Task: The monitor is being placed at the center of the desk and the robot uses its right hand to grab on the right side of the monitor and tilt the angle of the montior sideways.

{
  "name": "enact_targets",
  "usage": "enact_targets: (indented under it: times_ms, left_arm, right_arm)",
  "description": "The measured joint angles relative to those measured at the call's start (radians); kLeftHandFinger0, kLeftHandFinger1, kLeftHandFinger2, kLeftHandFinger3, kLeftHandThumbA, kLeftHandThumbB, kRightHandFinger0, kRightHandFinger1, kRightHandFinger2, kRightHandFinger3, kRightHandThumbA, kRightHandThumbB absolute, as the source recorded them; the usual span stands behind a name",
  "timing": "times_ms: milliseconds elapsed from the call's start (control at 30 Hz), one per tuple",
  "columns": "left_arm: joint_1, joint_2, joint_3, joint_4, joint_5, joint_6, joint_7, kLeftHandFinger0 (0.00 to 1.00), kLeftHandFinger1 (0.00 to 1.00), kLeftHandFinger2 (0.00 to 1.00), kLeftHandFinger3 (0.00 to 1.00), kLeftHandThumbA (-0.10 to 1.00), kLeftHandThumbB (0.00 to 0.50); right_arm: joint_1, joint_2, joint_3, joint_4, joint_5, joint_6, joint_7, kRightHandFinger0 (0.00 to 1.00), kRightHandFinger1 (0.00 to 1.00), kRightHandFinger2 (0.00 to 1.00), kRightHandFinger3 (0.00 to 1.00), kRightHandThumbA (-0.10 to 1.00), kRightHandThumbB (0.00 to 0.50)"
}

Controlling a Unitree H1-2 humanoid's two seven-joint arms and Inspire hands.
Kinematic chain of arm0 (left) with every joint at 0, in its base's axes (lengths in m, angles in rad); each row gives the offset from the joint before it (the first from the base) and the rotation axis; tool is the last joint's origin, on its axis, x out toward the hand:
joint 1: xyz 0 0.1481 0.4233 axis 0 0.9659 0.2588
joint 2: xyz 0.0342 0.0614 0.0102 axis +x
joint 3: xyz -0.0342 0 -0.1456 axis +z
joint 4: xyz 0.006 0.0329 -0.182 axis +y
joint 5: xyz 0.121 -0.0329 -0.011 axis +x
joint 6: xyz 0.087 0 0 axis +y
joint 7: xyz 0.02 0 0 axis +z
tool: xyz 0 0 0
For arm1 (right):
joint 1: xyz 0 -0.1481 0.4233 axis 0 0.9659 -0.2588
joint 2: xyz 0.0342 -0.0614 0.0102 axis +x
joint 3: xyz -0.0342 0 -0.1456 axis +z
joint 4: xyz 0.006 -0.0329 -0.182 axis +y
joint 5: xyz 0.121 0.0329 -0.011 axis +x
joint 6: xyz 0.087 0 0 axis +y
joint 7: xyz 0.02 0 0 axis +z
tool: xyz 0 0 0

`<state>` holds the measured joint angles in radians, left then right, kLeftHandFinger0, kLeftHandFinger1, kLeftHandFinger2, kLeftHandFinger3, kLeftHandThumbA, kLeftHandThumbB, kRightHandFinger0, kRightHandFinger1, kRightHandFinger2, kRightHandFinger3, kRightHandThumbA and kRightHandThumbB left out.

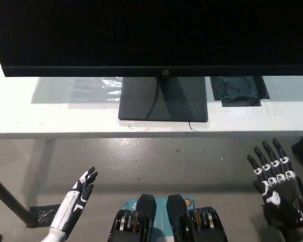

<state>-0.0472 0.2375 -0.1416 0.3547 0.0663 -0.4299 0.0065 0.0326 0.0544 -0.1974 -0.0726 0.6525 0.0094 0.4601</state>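
A black monitor [151, 35] fills the top of the head view, its dark screen facing me and its square base [164, 98] resting on the white desk [55, 118]. My black right hand [278, 184] is at the bottom right, short of the desk edge and well away from the monitor, fingers spread and holding nothing. The white left hand [73, 201] rests at the lower left, fingers straight and open, also off the desk.
A black patch [240, 91] lies on the desk right of the monitor base. A clear plastic scrap [108, 85] lies left of the base. Grey floor spreads below the desk edge, with a dark pole [10, 201] at the lower left.
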Motion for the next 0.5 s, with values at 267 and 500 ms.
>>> enact_targets:
  times_ms: [267,500]
  left_arm:
    - [0.001,0.0,-0.002,0.0,0.0,0.0,0.0,1.0,1.0,1.0,1.0,1.0,0.371]
    - [0.001,0.0,-0.004,0.0,0.0,0.0,-0.008,1.0,1.0,1.0,1.0,1.0,0.369]
  right_arm:
    - [0.045,0.036,0.073,-0.101,-0.166,-0.125,0.001,1.0,1.0,1.0,1.0,1.0,0.456]
    - [0.017,0.034,0.073,0.03,-0.317,-0.221,-0.03,1.0,1.0,1.0,1.0,1.0,0.44]
